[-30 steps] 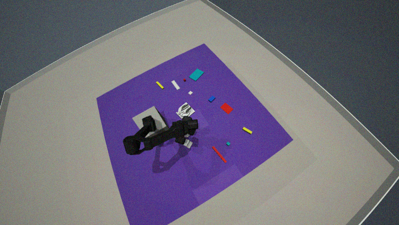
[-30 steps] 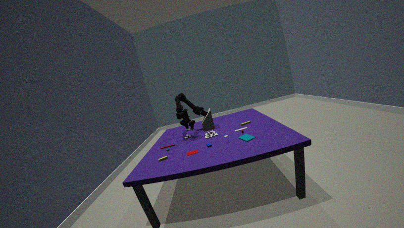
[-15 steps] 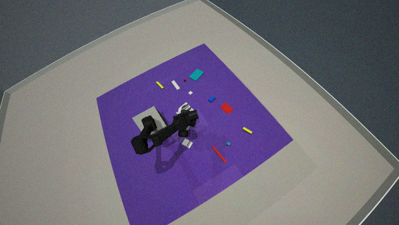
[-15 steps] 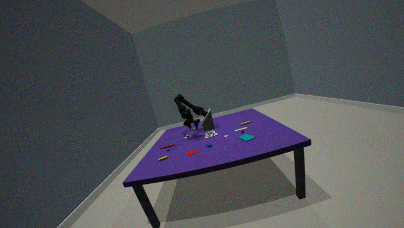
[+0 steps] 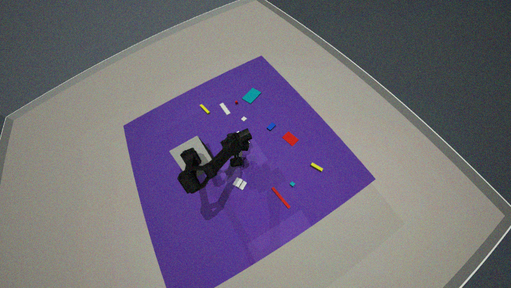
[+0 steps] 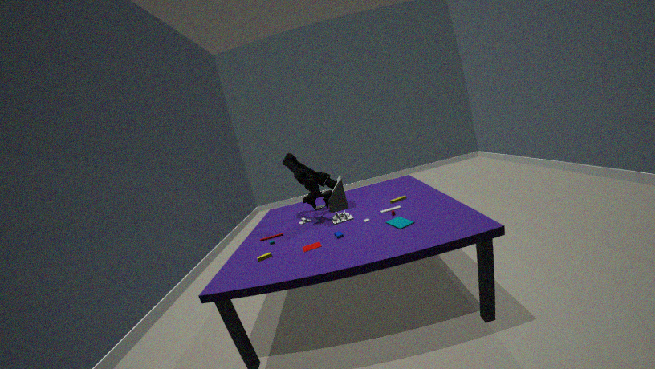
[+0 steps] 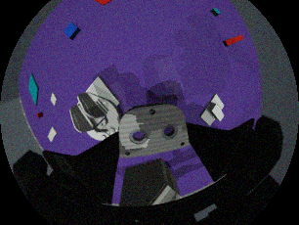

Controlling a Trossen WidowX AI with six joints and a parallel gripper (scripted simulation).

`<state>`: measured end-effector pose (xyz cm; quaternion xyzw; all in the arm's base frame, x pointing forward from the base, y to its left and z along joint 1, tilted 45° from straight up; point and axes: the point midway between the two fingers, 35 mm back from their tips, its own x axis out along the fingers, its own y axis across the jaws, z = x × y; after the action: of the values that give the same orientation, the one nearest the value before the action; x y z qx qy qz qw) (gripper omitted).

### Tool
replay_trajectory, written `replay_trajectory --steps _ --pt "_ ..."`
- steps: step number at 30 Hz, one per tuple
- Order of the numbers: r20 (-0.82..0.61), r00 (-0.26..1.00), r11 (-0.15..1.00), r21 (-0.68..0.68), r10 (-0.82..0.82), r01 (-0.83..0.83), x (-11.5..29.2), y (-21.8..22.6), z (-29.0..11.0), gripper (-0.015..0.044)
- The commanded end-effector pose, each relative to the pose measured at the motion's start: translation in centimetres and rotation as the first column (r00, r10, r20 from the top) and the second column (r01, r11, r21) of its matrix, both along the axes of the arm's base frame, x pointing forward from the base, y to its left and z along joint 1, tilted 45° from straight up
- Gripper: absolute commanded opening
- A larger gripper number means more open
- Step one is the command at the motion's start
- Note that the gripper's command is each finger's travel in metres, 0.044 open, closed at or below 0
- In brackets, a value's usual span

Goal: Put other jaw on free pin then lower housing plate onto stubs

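Observation:
My gripper (image 7: 152, 131) is shut on the housing plate (image 7: 153, 118) (image 6: 320, 208), a light grey plate with two large round holes. It holds the plate above the table, to the right of the base in the wrist view. The white base (image 7: 103, 89) (image 6: 342, 220) carries two gripper jaws, which lie side by side with dark, shaded faces in the wrist view. Whether their gear teeth mesh, and how each sits on its pin, is too small to tell. In the top view the arm hides nearly all of the base.
White blocks (image 5: 240, 183) (image 6: 304, 220) (image 7: 213, 112) stand on the purple table. The arm's grey pedestal (image 5: 180, 148) (image 6: 338, 196) is close behind the base. A blue block (image 5: 271, 126) (image 6: 338, 235) (image 7: 71, 30), a red plate (image 5: 290, 138) (image 6: 311, 247) and a teal plate (image 5: 251, 95) (image 6: 400, 222) lie farther out.

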<state>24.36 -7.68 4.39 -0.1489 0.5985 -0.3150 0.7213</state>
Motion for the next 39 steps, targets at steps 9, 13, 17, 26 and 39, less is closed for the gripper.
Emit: replay_trajectory --steps 9,13,17,26,39 --pt "-0.135 0.980 0.988 -0.026 0.145 -0.149 0.2 2.9 -2.7 0.0351" --pt "-0.179 0.965 0.979 -0.032 0.191 -0.200 0.1 3.9 -3.6 0.0351" --pt "-0.223 0.946 0.967 -0.037 0.237 -0.251 -0.1 4.9 -4.5 0.0351" --pt "-0.327 0.883 0.927 -0.049 0.337 -0.371 -0.8 7.1 -6.6 0.0351" --pt "-0.367 0.853 0.907 -0.052 0.371 -0.418 -1.2 7.9 -7.4 0.0351"
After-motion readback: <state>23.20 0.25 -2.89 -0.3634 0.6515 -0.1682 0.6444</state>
